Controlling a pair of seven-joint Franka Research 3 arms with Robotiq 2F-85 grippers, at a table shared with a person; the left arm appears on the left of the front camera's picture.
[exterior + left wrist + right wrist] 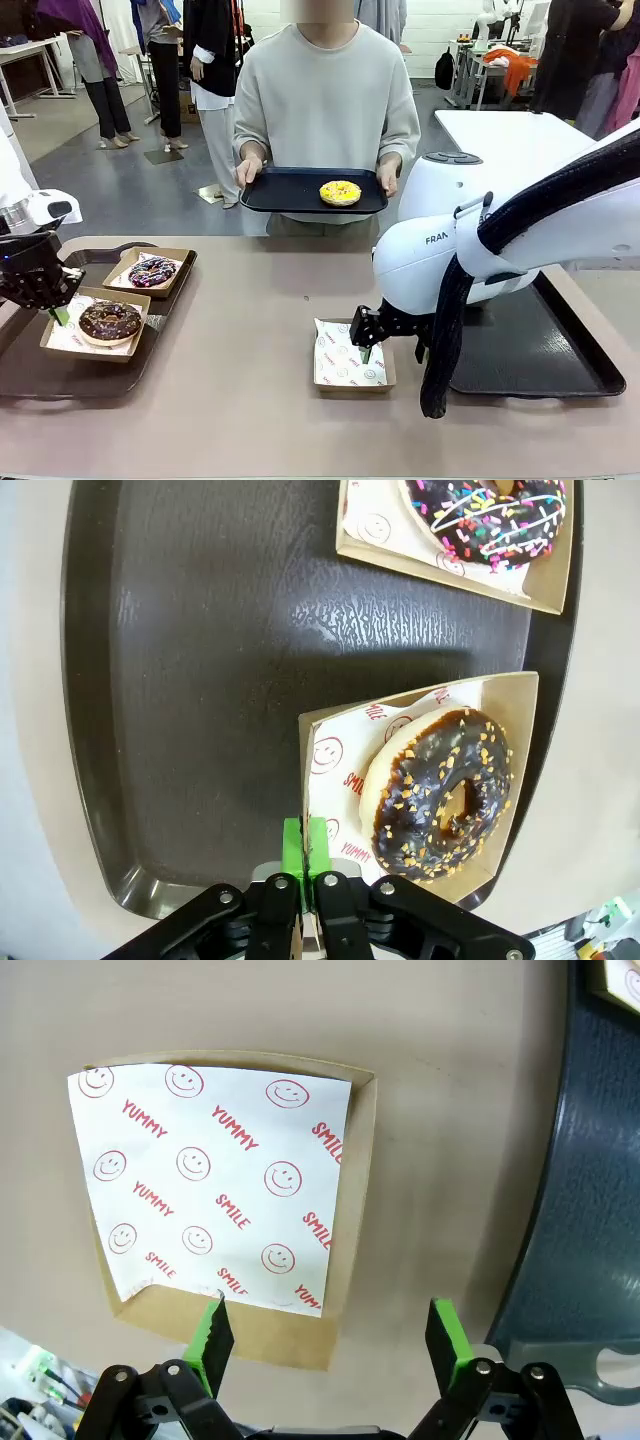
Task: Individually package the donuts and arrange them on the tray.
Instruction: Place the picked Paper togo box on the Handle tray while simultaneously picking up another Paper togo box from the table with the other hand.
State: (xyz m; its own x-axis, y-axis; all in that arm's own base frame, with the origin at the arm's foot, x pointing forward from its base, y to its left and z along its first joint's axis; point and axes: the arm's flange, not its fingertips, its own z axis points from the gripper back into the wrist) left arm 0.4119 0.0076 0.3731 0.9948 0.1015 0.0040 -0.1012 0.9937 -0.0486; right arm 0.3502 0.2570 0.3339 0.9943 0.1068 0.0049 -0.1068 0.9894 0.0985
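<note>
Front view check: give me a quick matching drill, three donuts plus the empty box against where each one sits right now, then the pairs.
Things:
1. yellow donut
2. chocolate donut with orange sprinkles
3. dark donut with coloured sprinkles
4. empty paper-lined box

Places:
A. bare table, under the open right gripper
B. boxed, far end of the robot's left tray
C. on the tray that the person holds
D. boxed, box edge pinched by the left gripper

Pairs: 1-C, 2-D, 3-B, 4-A
</note>
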